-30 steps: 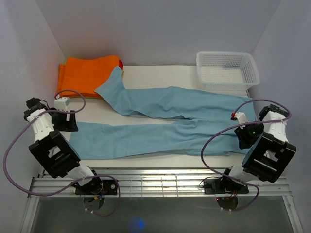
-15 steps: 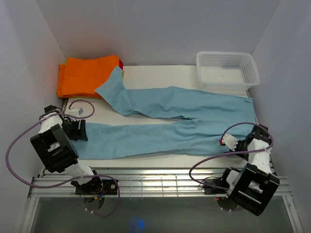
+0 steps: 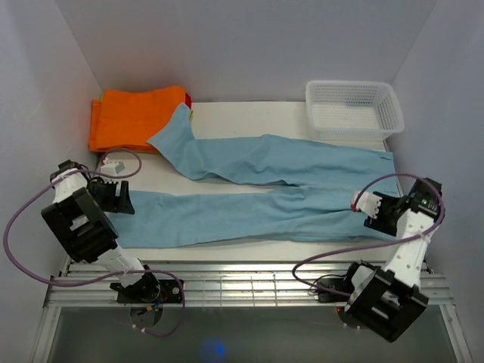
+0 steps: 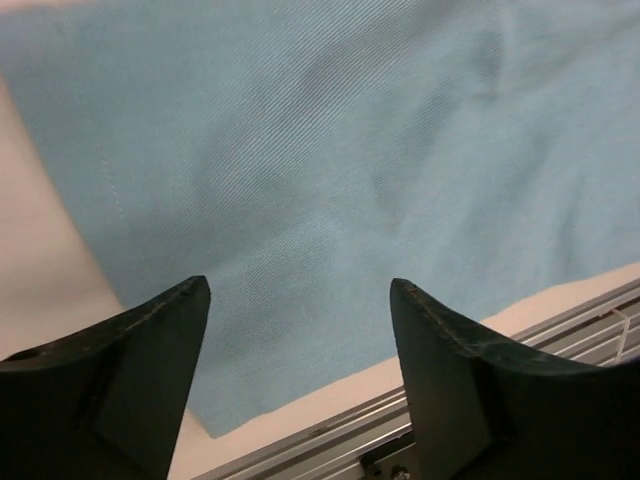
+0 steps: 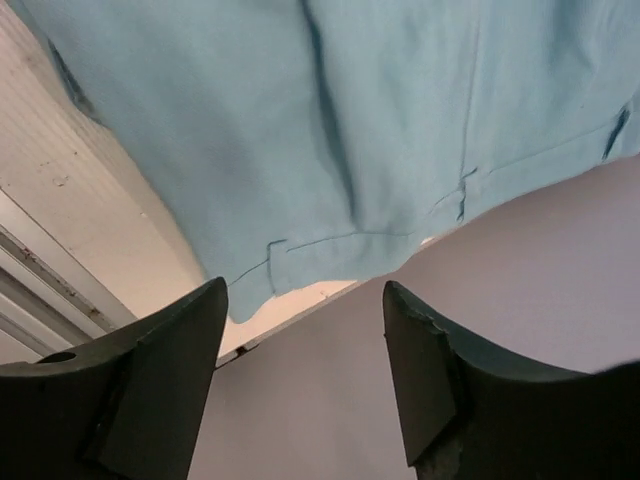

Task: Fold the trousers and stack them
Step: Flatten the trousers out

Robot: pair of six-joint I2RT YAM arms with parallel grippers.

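While the trousers [image 3: 249, 212] lie spread | left hand [image 4: 300, 290] apart | right hand [image 5: 305, 290] apart

The trousers [image 3: 333, 189] are light sky-blue, thin, plain cloth, spread flat and unfolded across the bench [image 3: 249, 113]. The waist lies at the right edge and the 2 legs reach left. The near leg runs straight along the near edge, its cuff close to the left edge. The far leg angles away toward the far-left corner, so the 2 legs splay apart. Soft creases show near the crotch.
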